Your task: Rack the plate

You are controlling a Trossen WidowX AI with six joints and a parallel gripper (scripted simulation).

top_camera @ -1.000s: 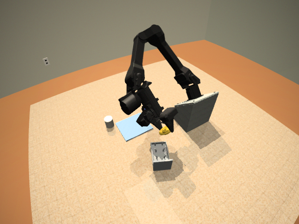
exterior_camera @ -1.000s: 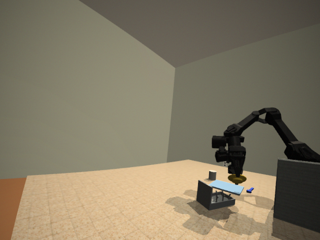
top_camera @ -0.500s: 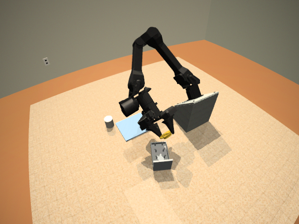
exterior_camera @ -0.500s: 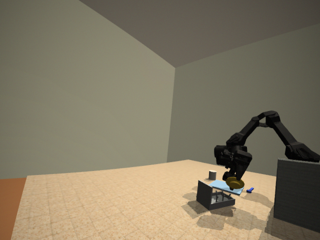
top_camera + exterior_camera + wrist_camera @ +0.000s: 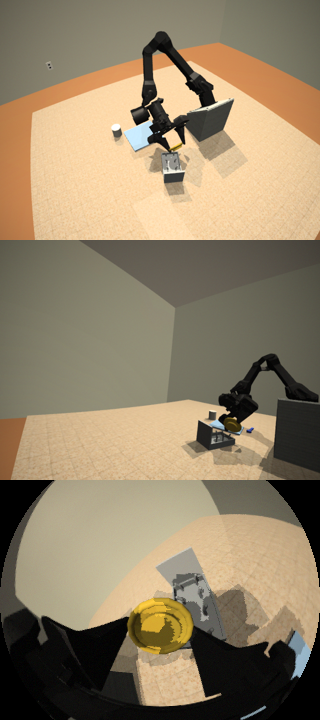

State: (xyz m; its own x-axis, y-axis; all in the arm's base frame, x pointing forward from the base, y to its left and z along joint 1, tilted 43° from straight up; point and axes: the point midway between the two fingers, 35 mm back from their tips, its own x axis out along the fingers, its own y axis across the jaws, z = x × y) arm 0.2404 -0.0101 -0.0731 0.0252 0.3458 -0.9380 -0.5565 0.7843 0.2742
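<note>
The yellow round plate (image 5: 176,147) (image 5: 232,424) (image 5: 160,625) is held across its width between the two fingertips of my gripper (image 5: 176,147) (image 5: 160,625). The gripper is shut on it. The plate is tilted steeply, with its face toward the exterior camera. It hangs above and just behind the far end of the dish rack in the top view. The grey dish rack (image 5: 173,177) (image 5: 204,435) (image 5: 180,562) has a tall wall at one end and several short upright pegs inside. No plate stands in its slots.
A light blue board (image 5: 138,136) (image 5: 217,424) (image 5: 300,650) lies beside the rack, partly under the arm. A white-topped grey cylinder (image 5: 116,130) (image 5: 212,415) stands past it. A blue utensil (image 5: 249,430) lies near the board. A tall dark grey panelled block (image 5: 210,121) (image 5: 295,433) stands by the arm's base.
</note>
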